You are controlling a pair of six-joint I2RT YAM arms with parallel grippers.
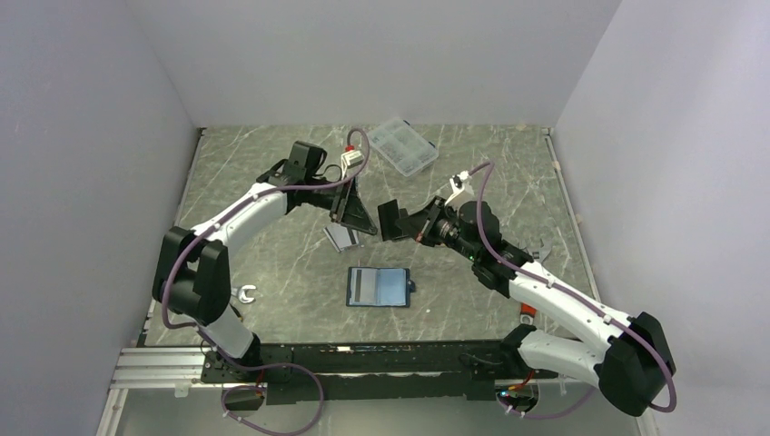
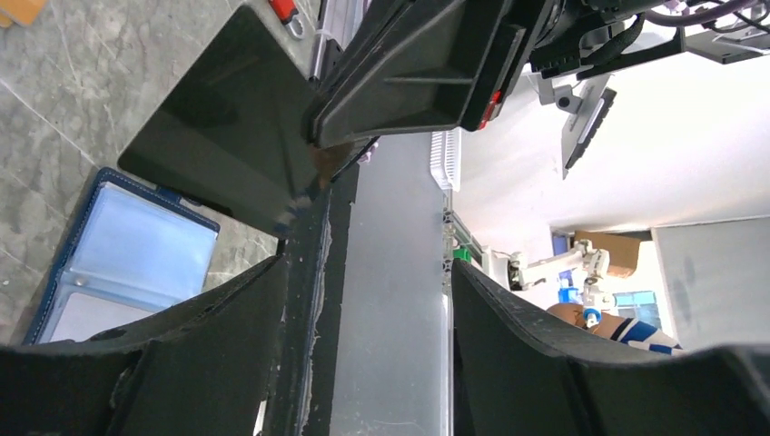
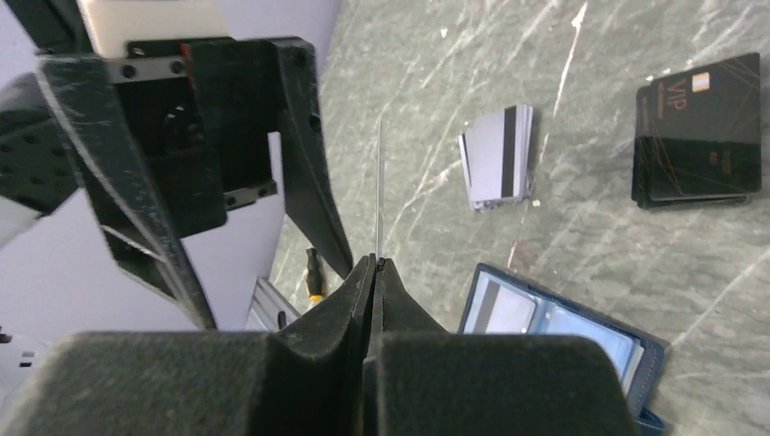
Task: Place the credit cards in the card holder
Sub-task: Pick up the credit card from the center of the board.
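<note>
Both arms are extended inward; the left end effector (image 1: 357, 222) is held open, the right end effector (image 3: 374, 265) is clamped on a black card (image 2: 227, 127).

The right gripper (image 3: 377, 263) pinched a thin card (image 3: 379, 182), seen edge-on and upright, its fingers pressed together on the lower edge. Just to the left hung the left gripper (image 3: 277, 295), black jaws spread, the card outside them. On the marbled table (image 3: 590, 54) lay a stack of silver-grey cards (image 3: 498, 156) with a dark stripe and, apart to the right, black cards (image 3: 697, 129) marked VIP. The card holder (image 3: 581, 336) lay open, pale blue inside, a striped card (image 3: 502, 309) in one slot.
</note>
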